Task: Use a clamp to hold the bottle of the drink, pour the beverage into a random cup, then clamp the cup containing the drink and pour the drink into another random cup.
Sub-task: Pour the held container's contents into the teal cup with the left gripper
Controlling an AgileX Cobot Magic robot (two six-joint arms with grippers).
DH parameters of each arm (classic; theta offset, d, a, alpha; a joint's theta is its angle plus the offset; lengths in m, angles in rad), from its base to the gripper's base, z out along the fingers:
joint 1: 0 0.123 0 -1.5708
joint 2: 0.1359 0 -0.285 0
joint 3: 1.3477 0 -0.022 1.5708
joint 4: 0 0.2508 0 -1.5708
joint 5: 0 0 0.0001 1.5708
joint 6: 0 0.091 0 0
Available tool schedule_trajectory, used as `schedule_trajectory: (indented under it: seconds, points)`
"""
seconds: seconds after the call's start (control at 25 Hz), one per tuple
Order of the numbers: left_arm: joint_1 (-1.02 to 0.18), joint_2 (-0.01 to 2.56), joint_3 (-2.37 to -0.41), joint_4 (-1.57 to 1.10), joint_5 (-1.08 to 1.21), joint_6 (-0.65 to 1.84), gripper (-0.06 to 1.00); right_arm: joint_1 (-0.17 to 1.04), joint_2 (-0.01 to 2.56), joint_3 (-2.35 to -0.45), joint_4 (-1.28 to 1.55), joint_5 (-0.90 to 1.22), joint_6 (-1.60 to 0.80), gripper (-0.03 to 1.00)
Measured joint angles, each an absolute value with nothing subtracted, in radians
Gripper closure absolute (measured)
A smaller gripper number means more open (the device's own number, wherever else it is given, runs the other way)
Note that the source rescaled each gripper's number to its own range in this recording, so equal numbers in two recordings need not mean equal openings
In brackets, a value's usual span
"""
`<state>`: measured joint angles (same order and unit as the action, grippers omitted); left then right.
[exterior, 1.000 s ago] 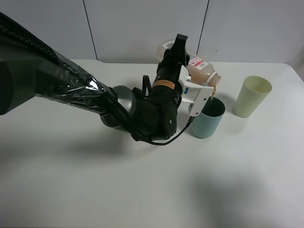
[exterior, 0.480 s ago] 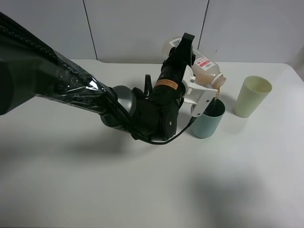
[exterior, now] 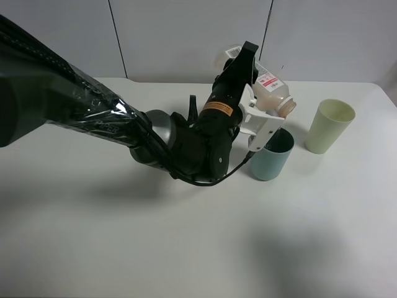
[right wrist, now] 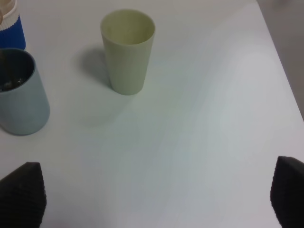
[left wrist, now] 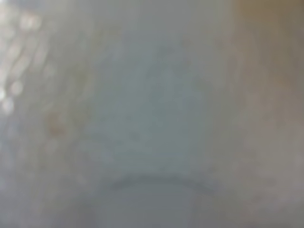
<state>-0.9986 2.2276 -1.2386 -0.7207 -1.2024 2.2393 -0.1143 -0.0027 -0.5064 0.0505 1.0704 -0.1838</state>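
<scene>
We log left tool (exterior: 259,110) clamped on the bottle (exterior: 273,92), held tilted with its mouth above the teal cup (exterior: 270,156) | pale green cup (exterior: 329,127) upright nearby, apart from it, on the white surface (exterior: 124,236) | right tool (right wrist: 154,197) spread wide, holding nothing | left wrist view too blurred for us to read

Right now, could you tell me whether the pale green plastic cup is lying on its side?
No, the pale green plastic cup stands upright on the white table, with its open mouth facing up.
</scene>
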Motion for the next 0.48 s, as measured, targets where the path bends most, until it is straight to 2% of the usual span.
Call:
schedule_trajectory:
  seconds: [0.48]
  points:
    - [-0.999, 2.228, -1.239, -0.687, -1.202, 2.285, 0.92, -0.114, -0.003, -0.506, 0.051, 1.070, -0.184, 0.16]
